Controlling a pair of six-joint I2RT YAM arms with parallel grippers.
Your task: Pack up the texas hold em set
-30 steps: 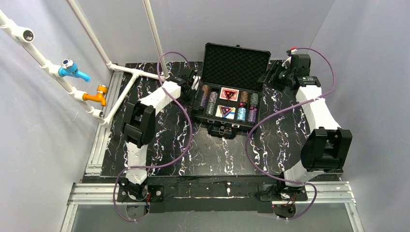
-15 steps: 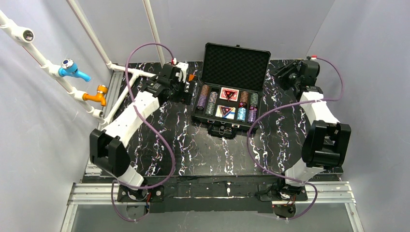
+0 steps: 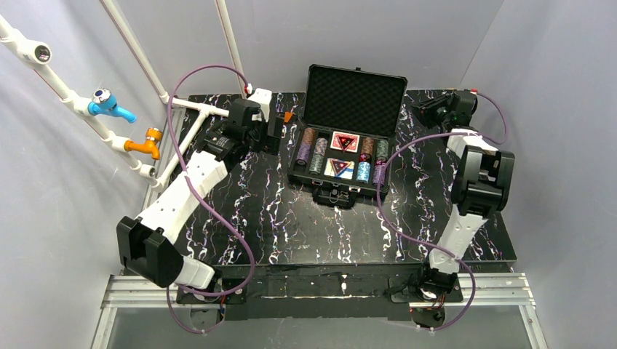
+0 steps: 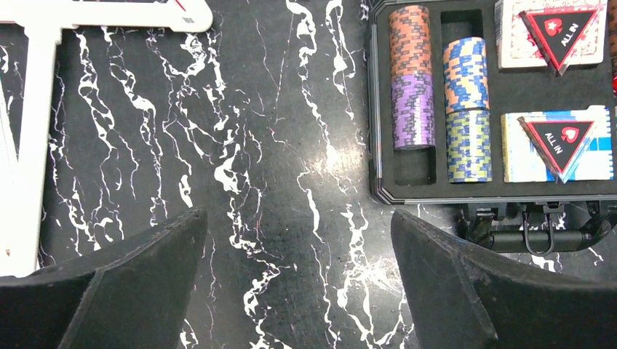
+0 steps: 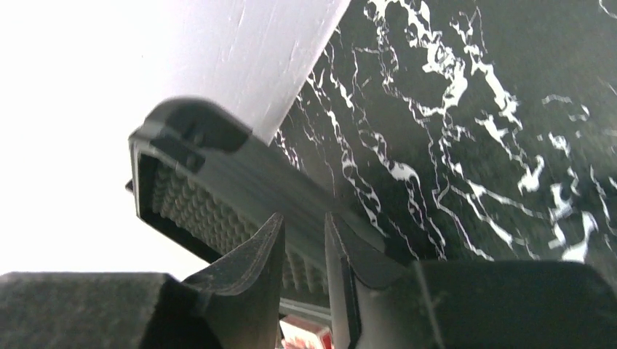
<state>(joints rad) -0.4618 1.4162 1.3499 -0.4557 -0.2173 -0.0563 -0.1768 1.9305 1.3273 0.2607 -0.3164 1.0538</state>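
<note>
The black case (image 3: 297,171) lies open at the back centre, its foam-lined lid (image 3: 356,91) upright. Inside are chip stacks (image 3: 313,151), a red deck (image 3: 344,141) and a blue deck (image 3: 339,169), each with a red triangle on it. In the left wrist view the chips (image 4: 412,80), the decks and the triangles (image 4: 559,35) show at the upper right. My left gripper (image 3: 275,125) (image 4: 297,214) is wide open and empty over the table, left of the case. My right gripper (image 3: 426,110) (image 5: 304,217) is empty, its jaws a narrow gap apart, right of the lid (image 5: 218,189).
A small orange object (image 3: 289,116) sits by the case's back left corner. A white pipe frame (image 3: 196,109) (image 4: 29,145) with a blue tap (image 3: 109,105) and an orange tap (image 3: 149,142) stands at the left. The case handle (image 4: 538,236) faces the front. Grey walls surround the table.
My left arm has swung out to the left and its gripper has drawn back from the case's left side. My right gripper has pulled away from the lid's right edge toward the back right corner.
</note>
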